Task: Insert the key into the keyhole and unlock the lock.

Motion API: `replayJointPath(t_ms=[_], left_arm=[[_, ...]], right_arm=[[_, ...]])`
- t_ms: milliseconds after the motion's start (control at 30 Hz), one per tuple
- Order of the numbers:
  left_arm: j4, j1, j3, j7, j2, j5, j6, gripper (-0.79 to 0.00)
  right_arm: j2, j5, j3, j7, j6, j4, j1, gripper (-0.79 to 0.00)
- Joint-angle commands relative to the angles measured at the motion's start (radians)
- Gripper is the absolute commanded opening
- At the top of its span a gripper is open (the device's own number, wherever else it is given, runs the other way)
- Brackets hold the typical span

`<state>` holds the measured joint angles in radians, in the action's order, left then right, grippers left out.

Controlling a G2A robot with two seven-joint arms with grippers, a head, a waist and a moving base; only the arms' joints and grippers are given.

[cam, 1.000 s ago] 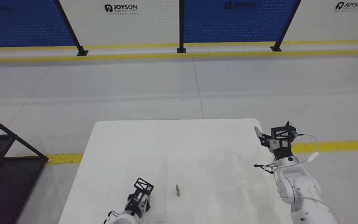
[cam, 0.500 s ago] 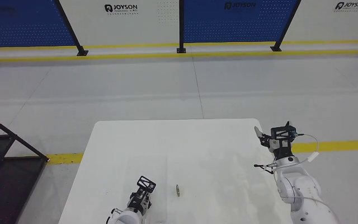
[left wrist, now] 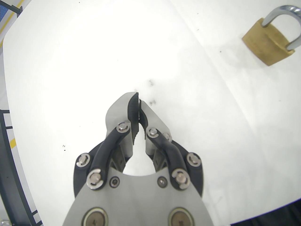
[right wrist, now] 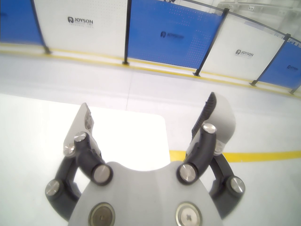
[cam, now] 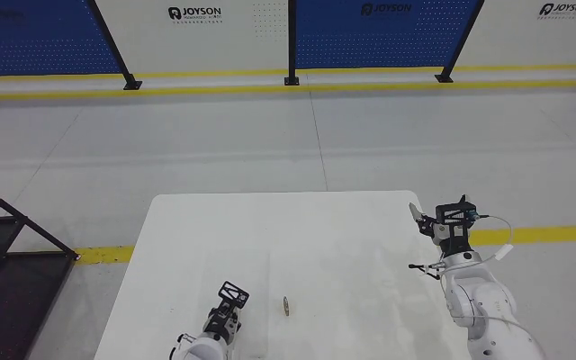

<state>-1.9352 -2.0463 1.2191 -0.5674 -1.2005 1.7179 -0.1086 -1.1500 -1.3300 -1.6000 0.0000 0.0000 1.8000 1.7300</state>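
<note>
A brass padlock (cam: pixel 284 306) with a silver shackle stands upright on the white table (cam: pixel 342 243) near its front edge; in the left wrist view the padlock (left wrist: pixel 268 44) shows its shackle seated in the body. My left gripper (left wrist: pixel 139 98) hovers low over the table beside the lock, a short way apart from it, its fingers shut. A thin dark line shows where the pads meet; I cannot tell whether anything is between them. In the top view the left gripper (cam: pixel 234 290) is to the lock's left. My right gripper (right wrist: pixel 150 109) stands open and empty at the table's right edge (cam: pixel 441 216).
A few small dark smudges (left wrist: pixel 151 83) mark the table just ahead of the left fingertips. A black frame (cam: pixel 27 238) stands off the table's left side. Blue and white barrier panels (cam: pixel 288 36) line the floor behind.
The left gripper has crept slightly forward, away from the table's front edge. The padlock and the right arm have stayed put.
</note>
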Motion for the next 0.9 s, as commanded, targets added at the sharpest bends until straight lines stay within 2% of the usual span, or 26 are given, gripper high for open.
replayJointPath(t_ms=[0,167,300,467,567,700,767,867], left_arm=[[-0.017,-0.011,0.006,0.011,0.0,-0.012,-0.003,-0.785],[-0.088,-0.073,0.042,0.066,0.007,-0.047,0.021,-0.785],[-0.132,-0.121,0.09,0.15,0.013,-0.113,0.051,-0.785],[-0.183,-0.198,0.202,0.348,0.021,-0.316,0.126,-0.785],[-0.174,-0.246,0.287,0.526,0.03,-0.445,0.264,-0.785],[-0.116,-0.288,0.377,0.753,0.042,-0.58,0.546,-0.785],[-0.085,-0.288,0.402,0.845,0.048,-0.599,0.659,-0.785],[-0.023,-0.27,0.411,0.972,0.051,-0.593,0.765,-0.785]], right_arm=[[0.0,0.0,0.0,0.0,0.0,0.0,0.0,0.0],[0.0,0.0,0.0,0.0,0.0,0.0,0.0,0.0],[0.0,0.0,0.0,0.0,0.0,0.0,0.0,0.0],[0.0,0.0,0.0,0.0,0.0,0.0,0.0,0.0],[0.0,0.0,0.0,0.0,0.0,0.0,0.0,0.0],[0.0,0.0,0.0,0.0,0.0,0.0,0.0,0.0],[0.0,0.0,0.0,0.0,0.0,0.0,0.0,0.0],[-0.002,-0.016,0.03,0.005,-0.018,0.022,0.024,0.0]])
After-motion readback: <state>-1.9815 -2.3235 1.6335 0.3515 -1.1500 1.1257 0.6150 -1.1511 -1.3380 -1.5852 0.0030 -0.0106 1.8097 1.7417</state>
